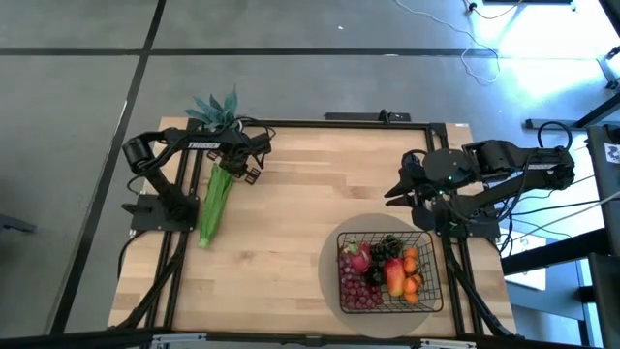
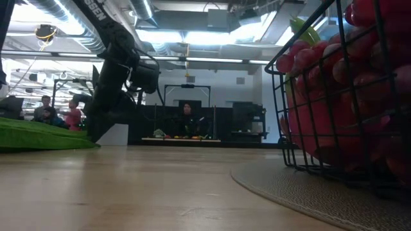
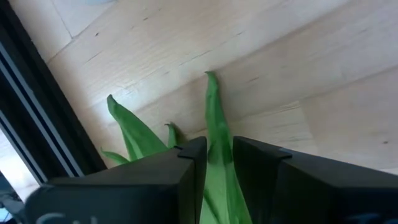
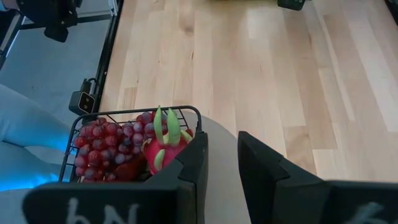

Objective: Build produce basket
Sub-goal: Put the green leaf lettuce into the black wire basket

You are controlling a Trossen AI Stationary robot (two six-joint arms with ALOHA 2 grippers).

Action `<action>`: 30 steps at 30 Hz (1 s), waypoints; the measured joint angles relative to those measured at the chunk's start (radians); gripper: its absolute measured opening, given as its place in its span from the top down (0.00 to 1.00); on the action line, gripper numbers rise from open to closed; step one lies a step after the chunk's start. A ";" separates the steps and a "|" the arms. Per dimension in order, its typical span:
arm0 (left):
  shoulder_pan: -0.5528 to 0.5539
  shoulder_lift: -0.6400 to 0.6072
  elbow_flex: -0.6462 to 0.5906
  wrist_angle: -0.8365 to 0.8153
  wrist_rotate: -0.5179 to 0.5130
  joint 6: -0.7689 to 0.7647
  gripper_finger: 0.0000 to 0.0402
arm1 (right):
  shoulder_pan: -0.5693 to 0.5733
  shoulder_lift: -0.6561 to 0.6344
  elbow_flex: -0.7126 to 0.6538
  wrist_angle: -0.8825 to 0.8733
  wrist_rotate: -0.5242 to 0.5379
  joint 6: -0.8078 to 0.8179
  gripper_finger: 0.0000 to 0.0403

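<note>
On the wooden desk (image 1: pixel 291 213), the black wire-mesh basket (image 1: pixel 432 291) sits on a round grey mat (image 1: pixel 327 267) near the right front corner. It holds a pink dragon fruit (image 1: pixel 357 258), a red-yellow mango (image 1: pixel 395 275), orange tangerines (image 1: pixel 413 260), a dark grape bunch (image 1: pixel 387 247) and a purple grape bunch (image 1: pixel 358 290). In the low view the basket's mesh wall (image 2: pixel 334 83) fills the right side, with red fruit pressed against it.

The long green leafy stalk (image 1: pixel 217 199) lies flat on the desk at the left side, well apart from the basket, running from the back of the desk toward the front. The left pincer (image 1: pixel 232 167) is at the stalk's back end; in the left wrist view its two dark fingers (image 3: pixel 186 168) stand part open around a leaf of the stalk (image 3: pixel 214 155) (the leaf runs up through the narrow gap between them, its tip lying on the wood).

The right pincer (image 1: pixel 395 190) hangs above the desk just behind the basket, toward the middle. Its fingers (image 4: pixel 196 168) stand a narrow gap apart with nothing between them, and past them the dragon fruit (image 4: pixel 163 144) and grapes (image 4: pixel 102 143) show inside the basket.

A blue-green spiky plant (image 1: pixel 215 109) stands at the desk's back left corner, just behind the left arm.
</note>
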 joint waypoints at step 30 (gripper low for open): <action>-0.473 -0.123 0.499 -0.294 0.075 -0.160 1.00 | 0.000 0.000 -0.001 -0.009 -0.001 -0.079 0.82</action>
